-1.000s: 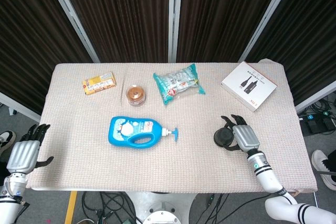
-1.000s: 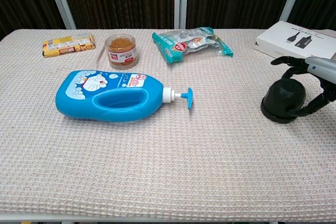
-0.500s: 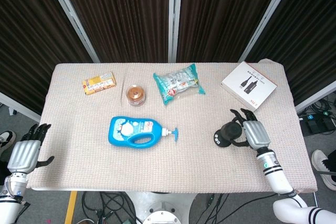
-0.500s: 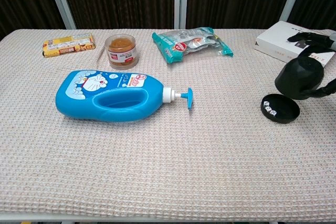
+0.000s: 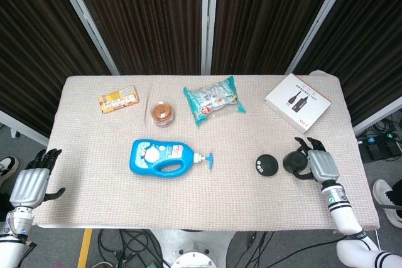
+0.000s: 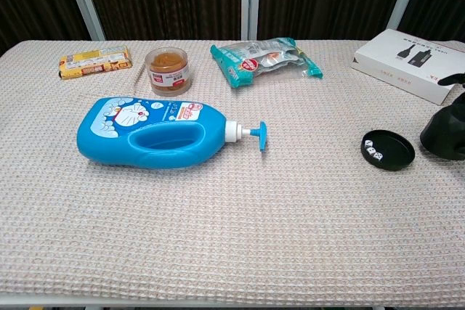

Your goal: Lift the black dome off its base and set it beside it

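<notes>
The black dome (image 5: 293, 162) (image 6: 444, 134) is off its base, just to the right of it and low over or on the cloth. My right hand (image 5: 316, 164) grips it from the right, fingers curled around it. The round black base (image 5: 266, 165) (image 6: 388, 150) lies flat on the table with small white dice showing on it. My left hand (image 5: 29, 183) hangs open off the table's left front corner, holding nothing. In the chest view only a dark fingertip of the right hand shows at the frame edge.
A blue pump bottle (image 5: 164, 156) lies on its side mid-table. Behind it are a small jar (image 5: 162, 114), a yellow snack pack (image 5: 117, 100) and a teal packet (image 5: 213, 98). A white box (image 5: 297, 102) sits at the back right corner.
My right hand lifted the dome off the base, carried it to the right and lowered it beside the base. The dice on the base became visible. The left hand stayed put.
</notes>
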Robot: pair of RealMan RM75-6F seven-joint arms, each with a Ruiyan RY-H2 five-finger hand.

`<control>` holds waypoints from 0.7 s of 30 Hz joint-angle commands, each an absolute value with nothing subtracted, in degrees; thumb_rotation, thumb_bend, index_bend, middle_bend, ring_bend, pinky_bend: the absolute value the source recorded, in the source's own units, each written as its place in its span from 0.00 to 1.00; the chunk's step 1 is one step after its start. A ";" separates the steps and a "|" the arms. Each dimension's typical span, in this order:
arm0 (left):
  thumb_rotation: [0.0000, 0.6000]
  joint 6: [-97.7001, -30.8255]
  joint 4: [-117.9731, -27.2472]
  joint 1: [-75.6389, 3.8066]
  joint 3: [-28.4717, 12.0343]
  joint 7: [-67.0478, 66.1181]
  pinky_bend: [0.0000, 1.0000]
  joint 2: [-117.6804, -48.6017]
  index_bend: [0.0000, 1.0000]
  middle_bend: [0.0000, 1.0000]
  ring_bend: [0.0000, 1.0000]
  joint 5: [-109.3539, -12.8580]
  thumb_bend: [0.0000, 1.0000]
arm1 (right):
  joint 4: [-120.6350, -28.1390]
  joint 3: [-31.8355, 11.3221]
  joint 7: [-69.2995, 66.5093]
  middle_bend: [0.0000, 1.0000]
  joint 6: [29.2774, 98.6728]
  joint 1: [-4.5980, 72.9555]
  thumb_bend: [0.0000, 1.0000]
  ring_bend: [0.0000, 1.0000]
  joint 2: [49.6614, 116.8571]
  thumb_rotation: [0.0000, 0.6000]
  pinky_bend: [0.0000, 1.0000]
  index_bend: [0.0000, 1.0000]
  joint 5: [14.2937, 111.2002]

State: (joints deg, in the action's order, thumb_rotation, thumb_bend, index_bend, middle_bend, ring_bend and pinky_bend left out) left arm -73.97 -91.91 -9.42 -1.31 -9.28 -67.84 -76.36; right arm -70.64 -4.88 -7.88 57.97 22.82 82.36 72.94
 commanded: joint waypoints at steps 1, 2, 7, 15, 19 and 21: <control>1.00 -74.10 -92.00 -9.38 -1.32 -9.25 0.22 -67.67 0.06 0.05 0.00 -76.42 0.18 | -69.64 -4.41 -8.31 0.35 57.10 22.64 0.10 0.00 82.99 1.00 0.00 0.09 72.98; 1.00 -74.16 -92.04 -9.38 -1.38 -9.21 0.22 -67.61 0.06 0.05 0.00 -76.41 0.18 | -69.66 -4.23 -8.72 0.32 56.77 22.69 0.09 0.00 82.84 1.00 0.00 0.09 73.30; 1.00 -74.38 -92.27 -9.43 -1.51 -9.19 0.22 -67.51 0.06 0.05 0.00 -76.62 0.18 | -70.82 -3.75 -14.70 0.05 57.40 22.84 0.00 0.00 81.11 1.00 0.00 0.00 77.28; 1.00 -74.58 -92.73 -9.59 -1.73 -9.60 0.22 -67.43 0.06 0.05 0.00 -76.67 0.18 | -77.15 -4.12 -18.26 0.00 65.89 21.39 0.00 0.00 76.20 1.00 0.00 0.00 83.51; 1.00 -74.82 -93.23 -9.53 -1.91 -9.98 0.22 -67.17 0.06 0.05 0.00 -76.36 0.18 | -82.76 -5.18 -20.20 0.00 73.51 19.46 0.00 0.00 72.52 1.00 0.00 0.00 86.89; 1.00 -74.83 -93.53 -9.55 -1.97 -10.17 0.22 -66.96 0.06 0.05 0.00 -76.26 0.18 | -83.32 -5.80 -18.46 0.00 76.14 18.73 0.00 0.00 71.59 1.00 0.00 0.00 87.43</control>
